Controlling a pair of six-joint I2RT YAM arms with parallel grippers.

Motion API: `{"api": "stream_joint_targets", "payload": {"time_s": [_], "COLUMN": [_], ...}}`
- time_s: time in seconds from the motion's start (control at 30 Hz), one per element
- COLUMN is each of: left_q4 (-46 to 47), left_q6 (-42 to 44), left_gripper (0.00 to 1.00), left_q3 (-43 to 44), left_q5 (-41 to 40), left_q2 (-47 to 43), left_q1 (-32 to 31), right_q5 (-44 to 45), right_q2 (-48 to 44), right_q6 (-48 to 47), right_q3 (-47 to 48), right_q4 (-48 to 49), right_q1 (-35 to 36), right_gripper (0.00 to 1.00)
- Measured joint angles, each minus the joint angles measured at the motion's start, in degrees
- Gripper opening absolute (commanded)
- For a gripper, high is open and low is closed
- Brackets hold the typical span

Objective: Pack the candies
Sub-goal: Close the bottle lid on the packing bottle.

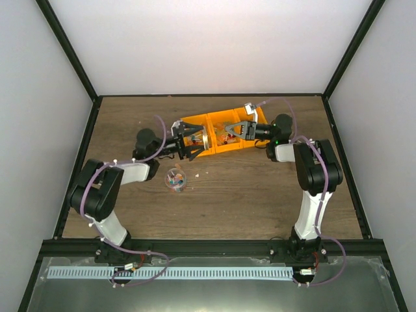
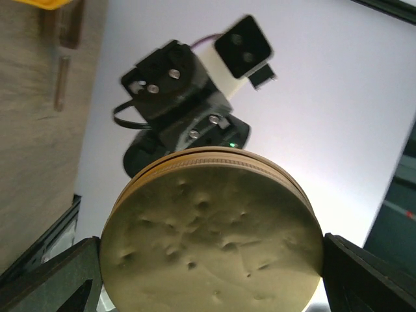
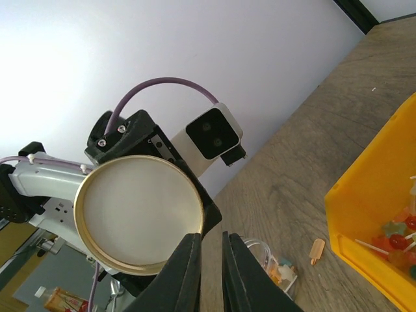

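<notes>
- Candies [image 3: 398, 242]: loose in the orange bin [image 3: 364, 195] at the far side. A few are also in the clear jar [image 1: 175, 179], which stands on the table [image 1: 260, 195] just near of the bin.
- Left gripper [image 1: 195, 144]: clamped across the cream lid [image 2: 211, 234], one finger on each rim edge.
- Right gripper [image 3: 211, 260]: closed to a narrow slit, nothing visible in it.
- Step, my read: cap the jar.
  - Roll the lid flat before descending and centre it over the mouth.
  - Press straight down. The jar looks light and could tip or skid.
  - The right gripper could brace the jar wall.
- Left arm: stretched far and right over the bin's left end, wrist rolled so the lid stands on edge, facing the right gripper.
- Right arm: elbow folded, forearm reaching left over the bin, fingers aimed at the lid, close but not touching.
</notes>
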Motion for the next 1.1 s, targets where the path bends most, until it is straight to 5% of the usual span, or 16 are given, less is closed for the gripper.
{"api": "stream_joint_targets", "payload": {"time_s": [0.5, 0.8, 1.1], "left_q4": [-75.97, -102.51, -118.31], "left_q6": [48.85, 66.9, 77.05], "left_gripper": [0.81, 0.81, 0.81], "left_q3": [19.28, 27.56, 33.14], "left_q5": [-6.51, -19.52, -33.55], "left_q2": [-6.62, -6.62, -7.28], "left_q1": [0.0, 0.0, -0.52], "right_q5": [-0.35, -0.37, -0.26], "right_q2": [-1.73, -3.93, -6.64], "right_q6": [1.73, 2.43, 2.01], "right_q3": [-5.05, -8.15, -10.43], "right_q4": [2.4, 3.5, 3.15], "right_q1": [-0.72, -0.72, -0.7], "right_gripper": [0.12, 0.12, 0.11]}}
